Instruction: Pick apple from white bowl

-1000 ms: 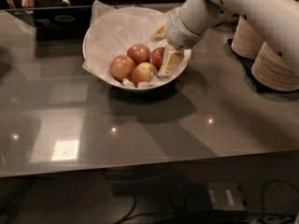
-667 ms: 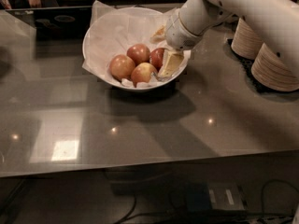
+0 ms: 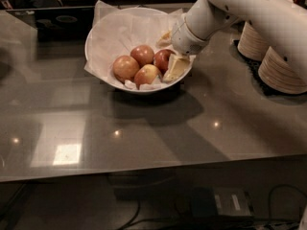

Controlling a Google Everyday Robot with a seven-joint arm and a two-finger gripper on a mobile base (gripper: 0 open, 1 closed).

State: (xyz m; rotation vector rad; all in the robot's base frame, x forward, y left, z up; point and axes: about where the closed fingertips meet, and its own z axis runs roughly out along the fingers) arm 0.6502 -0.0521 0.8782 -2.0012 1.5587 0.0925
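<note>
I see the counter (image 3: 153, 128) carrying the white bowl (image 3: 117, 30). My gripper (image 3: 168, 55) reaches in over its right rim, fingers spread apart, flanking the apple (image 3: 160, 60), which lies in the bowl, rightmost of four.

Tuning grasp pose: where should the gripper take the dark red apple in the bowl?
Grip the dark red apple across its round sides, coming from the right rim of the bowl, where the gripper sits open; other apples crowd its left and front.

Tool (image 3: 170, 52) inside white bowl (image 3: 103, 73) at apple (image 3: 161, 59); three more apples (image 3: 146, 74) close beside; plate stacks (image 3: 280, 68) nearby.
</note>
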